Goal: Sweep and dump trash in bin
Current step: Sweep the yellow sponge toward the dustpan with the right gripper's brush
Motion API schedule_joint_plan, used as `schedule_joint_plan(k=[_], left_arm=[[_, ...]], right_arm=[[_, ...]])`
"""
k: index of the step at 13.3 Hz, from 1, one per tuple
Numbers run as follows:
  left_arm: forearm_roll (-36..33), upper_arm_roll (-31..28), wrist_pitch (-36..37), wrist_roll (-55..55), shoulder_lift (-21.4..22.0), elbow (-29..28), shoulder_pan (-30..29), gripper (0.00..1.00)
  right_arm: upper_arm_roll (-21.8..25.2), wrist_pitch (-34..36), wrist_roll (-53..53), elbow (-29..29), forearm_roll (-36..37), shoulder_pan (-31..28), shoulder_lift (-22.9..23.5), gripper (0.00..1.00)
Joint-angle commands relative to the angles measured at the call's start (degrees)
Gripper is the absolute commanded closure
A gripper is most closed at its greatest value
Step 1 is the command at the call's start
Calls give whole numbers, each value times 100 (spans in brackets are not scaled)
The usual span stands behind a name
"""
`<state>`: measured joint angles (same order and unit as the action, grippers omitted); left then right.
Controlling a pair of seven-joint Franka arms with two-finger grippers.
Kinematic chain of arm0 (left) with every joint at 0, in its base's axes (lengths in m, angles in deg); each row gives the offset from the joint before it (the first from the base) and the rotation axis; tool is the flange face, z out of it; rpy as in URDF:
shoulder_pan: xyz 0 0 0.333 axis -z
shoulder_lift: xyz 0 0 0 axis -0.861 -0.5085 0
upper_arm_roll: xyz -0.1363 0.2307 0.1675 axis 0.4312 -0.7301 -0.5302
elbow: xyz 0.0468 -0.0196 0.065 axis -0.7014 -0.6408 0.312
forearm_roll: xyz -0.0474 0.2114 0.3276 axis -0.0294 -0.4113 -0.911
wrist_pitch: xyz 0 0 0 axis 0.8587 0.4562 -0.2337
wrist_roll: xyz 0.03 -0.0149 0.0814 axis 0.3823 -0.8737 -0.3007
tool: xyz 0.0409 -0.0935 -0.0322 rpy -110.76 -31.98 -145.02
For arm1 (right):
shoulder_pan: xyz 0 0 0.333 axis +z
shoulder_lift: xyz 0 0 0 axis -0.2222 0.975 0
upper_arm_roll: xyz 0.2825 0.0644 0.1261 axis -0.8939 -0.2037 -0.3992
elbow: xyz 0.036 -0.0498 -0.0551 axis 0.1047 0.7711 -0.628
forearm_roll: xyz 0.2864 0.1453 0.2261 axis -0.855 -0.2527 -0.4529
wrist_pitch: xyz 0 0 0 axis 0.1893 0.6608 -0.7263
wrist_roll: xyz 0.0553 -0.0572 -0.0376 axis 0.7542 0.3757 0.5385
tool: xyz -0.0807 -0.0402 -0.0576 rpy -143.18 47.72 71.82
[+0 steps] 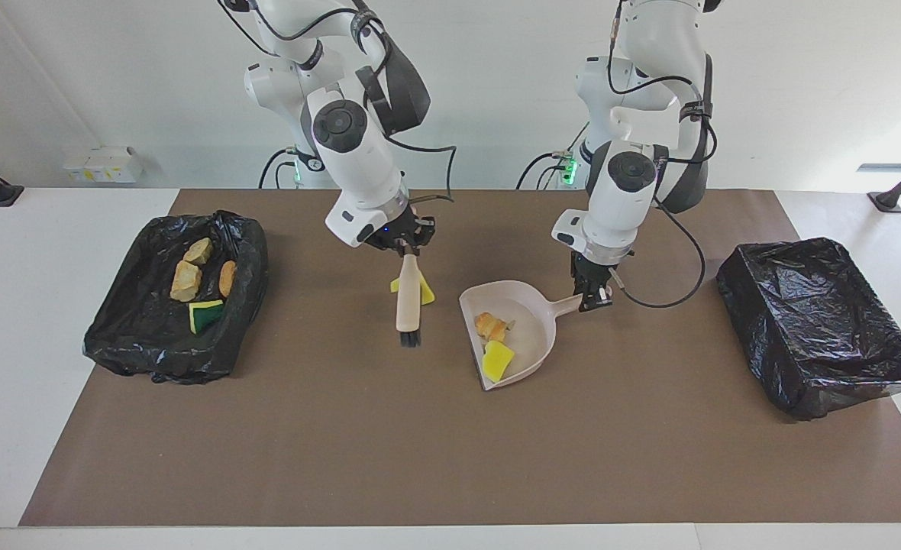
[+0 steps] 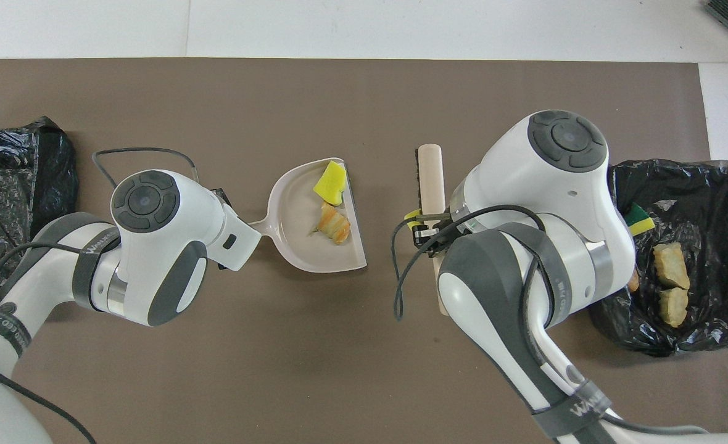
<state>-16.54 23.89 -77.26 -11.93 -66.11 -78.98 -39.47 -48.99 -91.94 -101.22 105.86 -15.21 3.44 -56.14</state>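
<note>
**Facing view: two scraps in the pan, one held up with the brush**

Facing view shows the left gripper (image 1: 593, 299) clamped on the handle of the dustpan (image 1: 527, 328), which rests near the middle of the brown mat (image 1: 343, 443). Inside the pan lie two scraps — a yellow sponge piece (image 1: 498, 359) at its open lip and a tan chunk (image 1: 490, 326) just nearer the robots.

The right gripper (image 1: 405, 246) is shut on the handle of the brush (image 1: 408, 302) and holds it up over the mat, bristles pointing down, beside the pan toward the right arm's end and clear of it. Under the brush handle one more sponge scrap (image 1: 423, 292) is held up off the mat, not yet in the pan; in the overhead view only a sliver of it (image 2: 411, 215) peeks out by the gripper.

The bin (image 1: 145, 336) by the mat's edge at the right arm's end already holds four scraps: three tan chunks (image 1: 185, 280) and a green-backed sponge (image 1: 205, 314). The second bin (image 1: 825, 336), at the left arm's end, shows nothing inside.

By this count — four binned, two in the pan, one held with the brush — the job looks past halfway. Left, most likely: get the last scrap into the pan, then carry the pan to a bin and tip it.
</note>
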Motion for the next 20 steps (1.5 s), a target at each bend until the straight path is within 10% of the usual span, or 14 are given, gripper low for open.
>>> schedule_joint_plan(k=[1,6,14,20], left_arm=[[120,-54,-146,194,57,-114,60,100],[120,-54,-120,229,65,-114,51,100],[120,-54,-120,238,92,-184,77,100],[120,-54,-85,229,144,-299,95,100]], right_arm=[[-57,-253,816,511,605,-213,21,100],[-109,-1484,398,1321,1090,-64,400,100],[-83,-1327,1257,1173,-2935,-467,365,100],[-65,440,370,55,-2963,-1556,338,100]])
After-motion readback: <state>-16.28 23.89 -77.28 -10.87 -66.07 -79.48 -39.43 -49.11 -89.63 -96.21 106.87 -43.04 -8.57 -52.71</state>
